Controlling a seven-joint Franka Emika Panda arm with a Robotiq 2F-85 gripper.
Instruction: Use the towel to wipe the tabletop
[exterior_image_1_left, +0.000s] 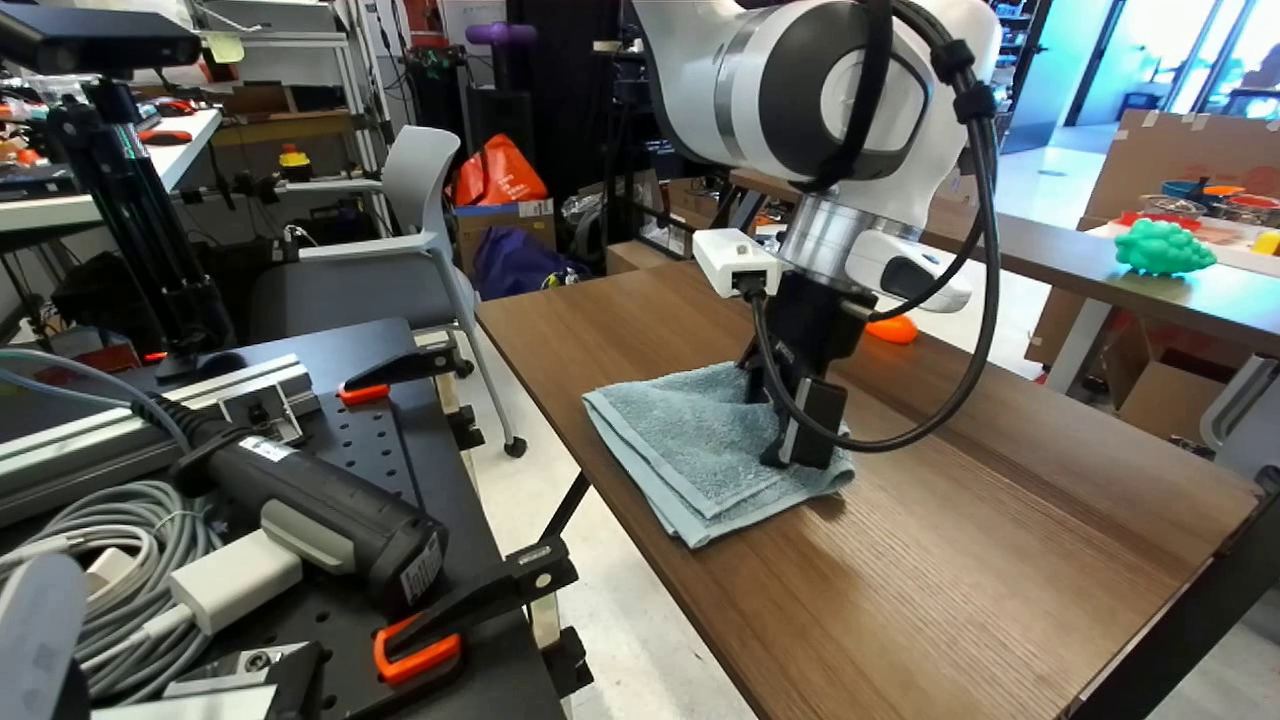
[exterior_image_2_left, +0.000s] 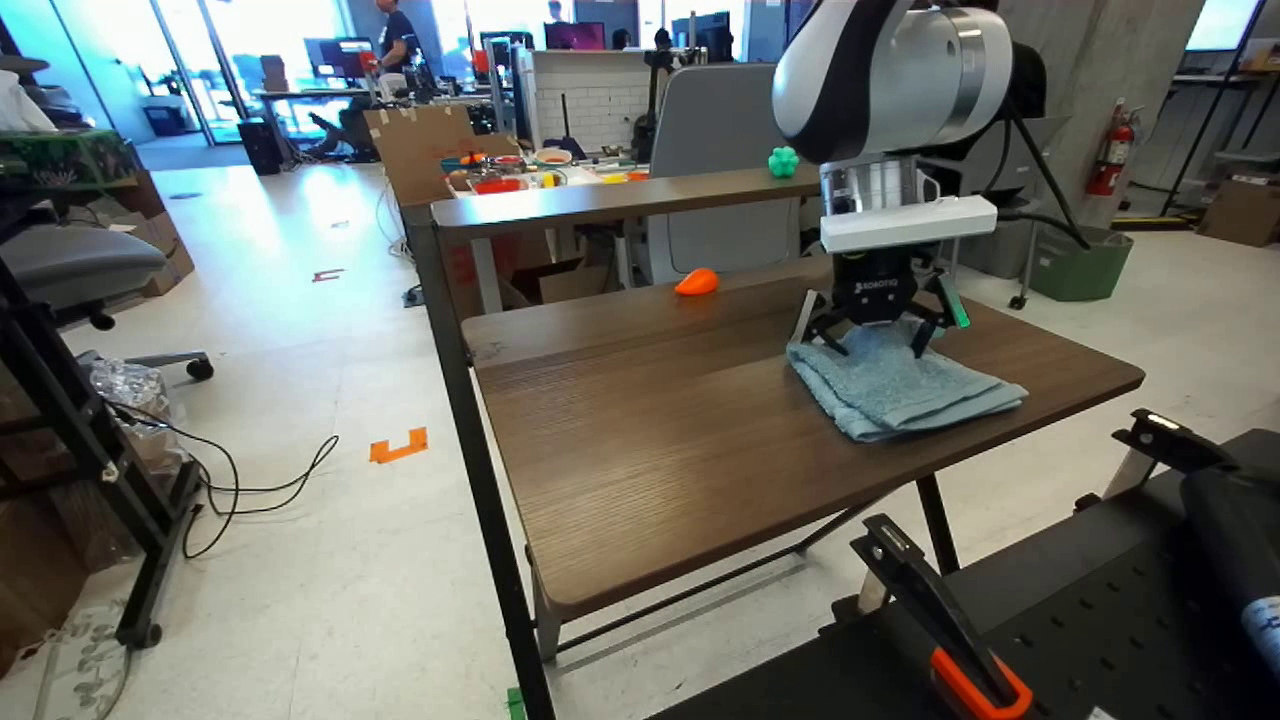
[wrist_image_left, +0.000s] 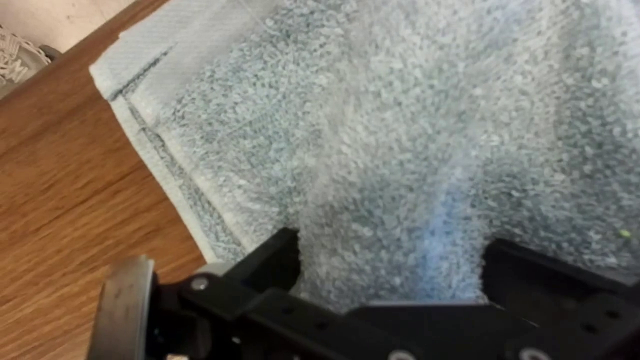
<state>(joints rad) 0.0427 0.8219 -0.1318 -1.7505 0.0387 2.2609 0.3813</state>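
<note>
The light blue-grey towel (exterior_image_1_left: 680, 440) lies folded on the brown wooden tabletop (exterior_image_1_left: 930, 570), near a long edge. It also shows in an exterior view (exterior_image_2_left: 910, 395) and fills most of the wrist view (wrist_image_left: 400, 110). My gripper (exterior_image_1_left: 772, 425) points down into the towel. In an exterior view its black fingers (exterior_image_2_left: 880, 348) stand apart with bunched cloth between them. In the wrist view the cloth bulges up between the two fingers (wrist_image_left: 392, 250), touches both and reaches the palm. The fingertips are partly hidden in the cloth. The bare tabletop also shows in the wrist view (wrist_image_left: 70, 210).
An orange object (exterior_image_2_left: 697, 282) lies at the tabletop's far side. A raised shelf (exterior_image_2_left: 620, 197) runs behind it with a green bumpy toy (exterior_image_1_left: 1163, 247). A black cart (exterior_image_1_left: 370, 440) with clamps, cables and a scanner-like tool stands beside the table across a narrow gap.
</note>
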